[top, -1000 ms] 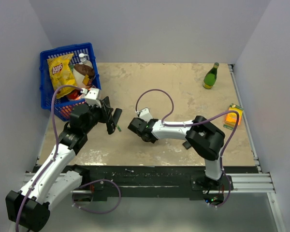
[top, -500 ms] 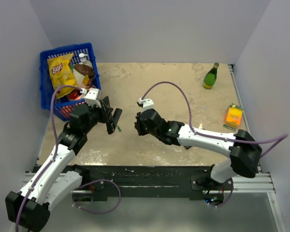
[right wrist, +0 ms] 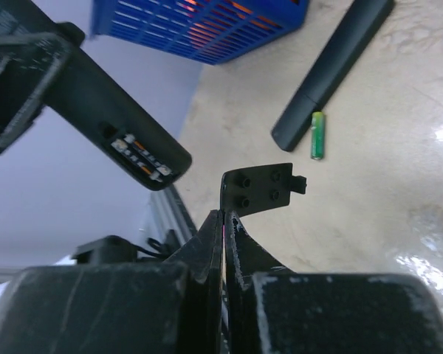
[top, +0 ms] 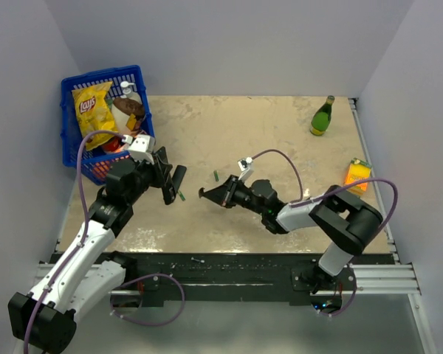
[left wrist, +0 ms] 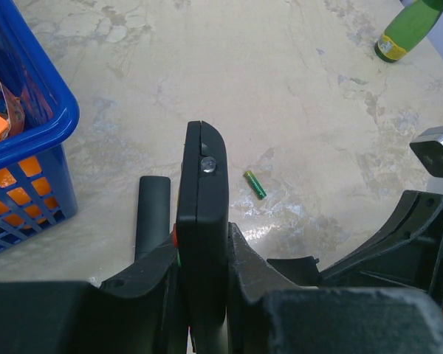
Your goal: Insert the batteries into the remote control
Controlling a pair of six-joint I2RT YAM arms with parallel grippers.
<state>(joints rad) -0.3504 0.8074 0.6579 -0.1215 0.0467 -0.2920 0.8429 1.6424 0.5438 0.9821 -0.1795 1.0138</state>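
My left gripper (left wrist: pixel 203 251) is shut on the black remote control (left wrist: pixel 201 199), holding it edge-on above the table. From the right wrist its open battery bay with contacts (right wrist: pixel 136 155) shows. My right gripper (right wrist: pixel 225 221) is shut on the small black back cover (right wrist: pixel 260 188), which hangs over the table just right of the remote; from above the cover (top: pixel 207 194) sticks out of the right gripper (top: pixel 220 195). One green battery (left wrist: pixel 255 184) lies on the table past the remote. Another battery (right wrist: pixel 317 135) lies at the end of a second black remote (right wrist: pixel 332 70).
A blue basket (top: pixel 77 92) with a crisp bag and other goods stands at the far left. A green bottle (top: pixel 323 116) is at the far right and an orange carton (top: pixel 357 177) near the right edge. The second black remote (left wrist: pixel 152 217) lies flat right of the held one.
The right arm has re-posed: its elbow swung out right and back, and the gripper has risen, still pinching the cover. A battery near the table's centre is now uncovered. The left arm stayed still.
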